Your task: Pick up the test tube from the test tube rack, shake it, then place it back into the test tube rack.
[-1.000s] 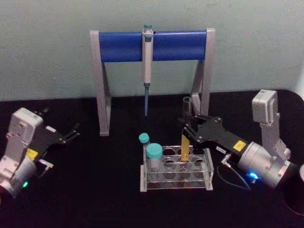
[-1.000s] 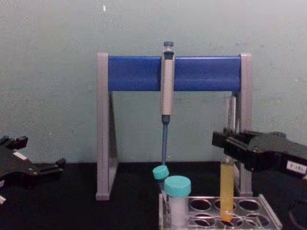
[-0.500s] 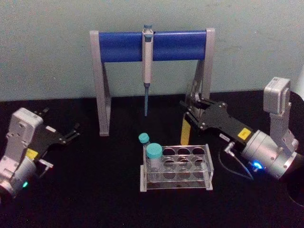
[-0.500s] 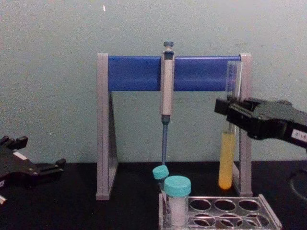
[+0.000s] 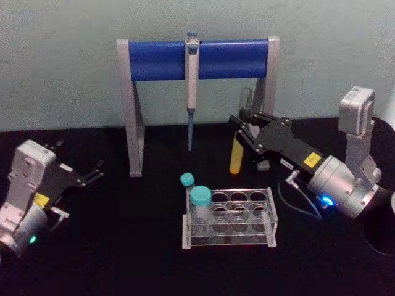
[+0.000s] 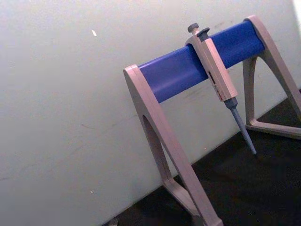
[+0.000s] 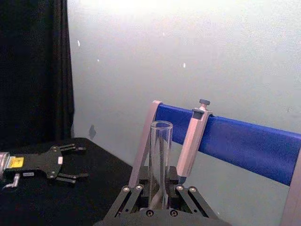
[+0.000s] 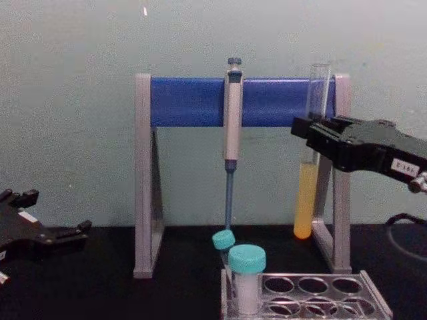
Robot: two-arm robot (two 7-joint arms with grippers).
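Right hand (image 8: 313,137) clenched on the test tube (image 8: 305,200), held clear above and behind the test tube rack (image 5: 228,237) (tube slightly tilted, yellow liquid in its lower part); left hand (image 5: 79,157) released, well left of the rack.

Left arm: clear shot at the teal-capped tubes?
Probably yes. The left gripper sits open left of the test tube rack, bare table between, and the teal-capped tubes stand at its left end. The right gripper holds the test tube up behind it.
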